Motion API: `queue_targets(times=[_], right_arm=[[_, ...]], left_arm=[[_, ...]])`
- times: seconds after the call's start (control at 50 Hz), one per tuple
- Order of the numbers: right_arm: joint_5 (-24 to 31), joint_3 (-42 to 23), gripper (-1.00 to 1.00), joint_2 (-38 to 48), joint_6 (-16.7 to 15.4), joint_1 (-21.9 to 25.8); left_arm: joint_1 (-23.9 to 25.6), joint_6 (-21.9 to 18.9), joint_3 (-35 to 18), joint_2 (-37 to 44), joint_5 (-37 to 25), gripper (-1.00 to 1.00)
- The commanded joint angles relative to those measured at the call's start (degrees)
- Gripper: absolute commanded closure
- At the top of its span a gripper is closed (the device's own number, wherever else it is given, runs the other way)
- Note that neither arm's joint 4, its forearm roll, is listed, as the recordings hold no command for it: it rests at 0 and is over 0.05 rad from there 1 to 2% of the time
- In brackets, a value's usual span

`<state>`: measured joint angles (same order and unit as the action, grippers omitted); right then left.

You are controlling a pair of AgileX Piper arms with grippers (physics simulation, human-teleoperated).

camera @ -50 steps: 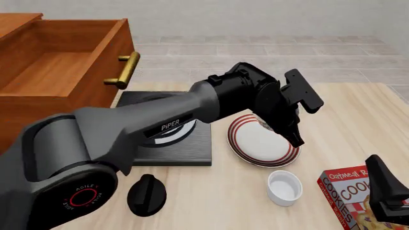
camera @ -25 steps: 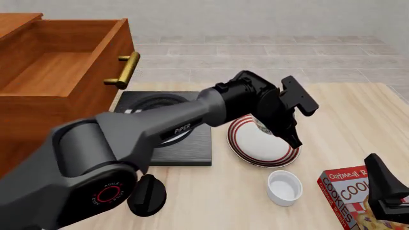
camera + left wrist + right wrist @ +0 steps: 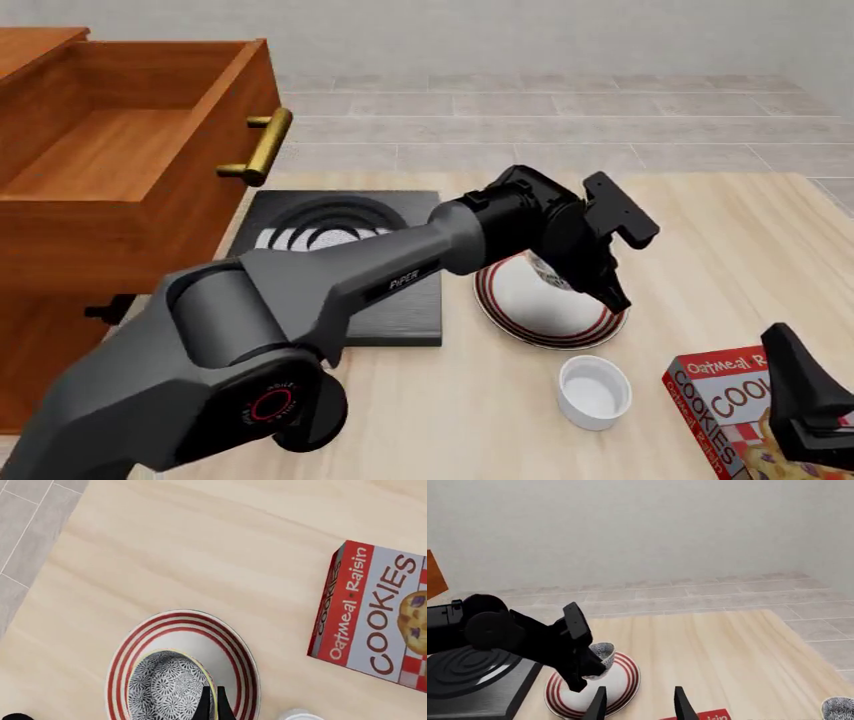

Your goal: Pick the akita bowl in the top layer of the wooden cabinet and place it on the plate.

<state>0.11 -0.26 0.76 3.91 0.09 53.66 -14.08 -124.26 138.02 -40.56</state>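
Left hand [image 3: 607,288] pinches the rim of the akita bowl [image 3: 167,687], its two thin fingers [image 3: 215,706] closed close together across the wall, one inside and one outside. That bowl hangs over the plate [image 3: 230,645], toward its far side in the front view; whether its foot already touches the white centre cannot be told. It looks like a small, rigid, glazed piece: light enough for a one-sided rim pinch, but slick and breakable, so it would likely swing or slip if jolted. The thin rim is the sensible place to hold, and letting go should wait until the base sits flat. Right hand [image 3: 639,705] hovers apart near the cookie box [image 3: 734,405], fingers spread and holding nothing. Behind, the top layer [image 3: 134,140] of the wooden cabinet [image 3: 54,300] stands pulled out.
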Motion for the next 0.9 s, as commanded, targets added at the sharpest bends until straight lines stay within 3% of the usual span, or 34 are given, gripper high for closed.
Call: queue_targets(times=[0.02, 0.42, 0.72, 0.9], right_arm=[[0.82, 0.0, -1.0, -0.72, 0.25, -0.1], [0.9, 0.12, -1.0, -0.72, 0.26, -0.22], [0.53, 0.12, -1.0, -0.34, 0.21, -0.19], [0.05, 0.09, -1.0, 0.09, 0.2, -0.19]], left_arm=[[-0.58, 1.63, -4.08, 3.09, -0.54, 1.0], [-1.89, 3.22, -5.49, 5.44, 0.37, 1.0], [-2.1, 3.89, 0.98, 3.02, 3.71, 1.0], [-2.48, 4.24, 1.8, 2.65, 3.8, 1.0]])
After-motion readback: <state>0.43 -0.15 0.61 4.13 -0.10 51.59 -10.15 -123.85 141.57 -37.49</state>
